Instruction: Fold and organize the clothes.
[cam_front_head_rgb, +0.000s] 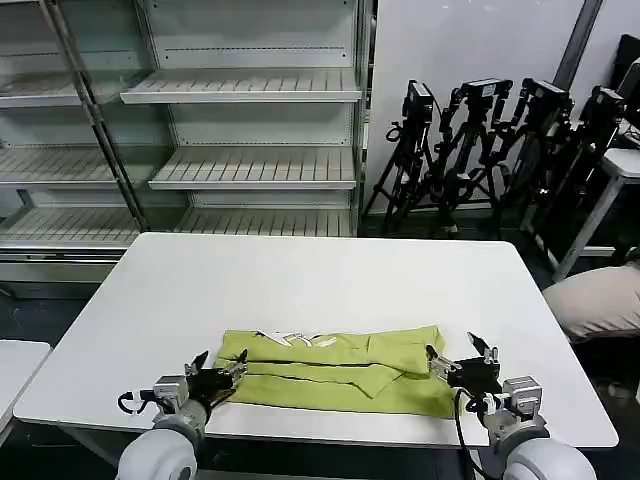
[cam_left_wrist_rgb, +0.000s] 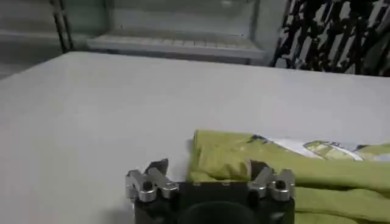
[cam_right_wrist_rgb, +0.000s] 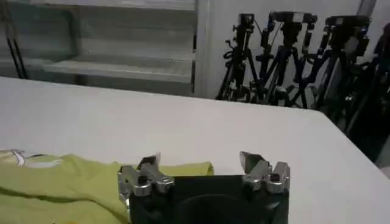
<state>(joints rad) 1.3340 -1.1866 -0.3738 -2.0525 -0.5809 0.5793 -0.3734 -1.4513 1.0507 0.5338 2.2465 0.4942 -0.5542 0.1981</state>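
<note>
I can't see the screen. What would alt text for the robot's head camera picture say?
A lime-green T-shirt, folded into a long band, lies near the front edge of a white table. The left gripper sits open at its left end and the right gripper open at its right end. Empty metal shelves and camera tripods stand behind.

Each arm ends in a rounded pale grey shell, then a silver metal wrist block. The left gripper and the right gripper have black bodies with short silver finger links fastened by small screws. Black cables loop beside each wrist block.
</note>
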